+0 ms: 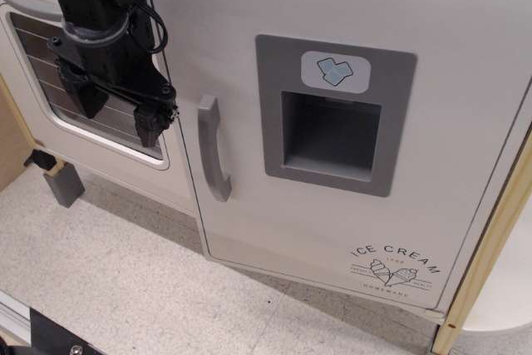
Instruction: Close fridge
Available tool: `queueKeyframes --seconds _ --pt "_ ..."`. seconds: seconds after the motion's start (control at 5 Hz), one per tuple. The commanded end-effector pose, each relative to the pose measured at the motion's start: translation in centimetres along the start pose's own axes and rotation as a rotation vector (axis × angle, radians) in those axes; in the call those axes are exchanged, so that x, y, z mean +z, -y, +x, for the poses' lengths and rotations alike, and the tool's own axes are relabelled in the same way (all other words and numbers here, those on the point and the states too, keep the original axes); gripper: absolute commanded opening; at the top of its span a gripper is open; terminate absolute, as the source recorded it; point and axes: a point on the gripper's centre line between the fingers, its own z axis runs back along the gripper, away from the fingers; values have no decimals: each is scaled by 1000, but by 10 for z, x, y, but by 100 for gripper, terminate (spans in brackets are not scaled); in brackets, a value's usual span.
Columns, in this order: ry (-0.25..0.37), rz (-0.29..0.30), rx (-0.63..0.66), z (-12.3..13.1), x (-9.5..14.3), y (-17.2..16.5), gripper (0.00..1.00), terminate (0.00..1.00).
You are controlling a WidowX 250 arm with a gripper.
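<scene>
Filling most of the view, the off-white fridge door [357,6] hangs right of the claw [116,110].
Claw open and empty, left of the grey handle [213,160], before the oven window [100,114]; bare floor [125,288] below.

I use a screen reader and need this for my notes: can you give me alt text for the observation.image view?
A large off-white toy fridge door fills the view, with a vertical grey handle, a grey ice-dispenser panel and "ICE CREAM" print. A black robot pincer, open and holding nothing, hangs left of the handle in front of a windowed oven door.
</scene>
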Motion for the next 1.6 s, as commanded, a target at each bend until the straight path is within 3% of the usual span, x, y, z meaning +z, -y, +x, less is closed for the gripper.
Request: queueKeyframes --seconds 0.0,0.2,0.8,1.4 --pt "0 0 0 0 0 0 100 0" --pt "13 -9 10 3 5 8 100 0" --pt "158 -57 59 38 31 29 100 0" --pt "201 -50 98 61 26 31 100 0"
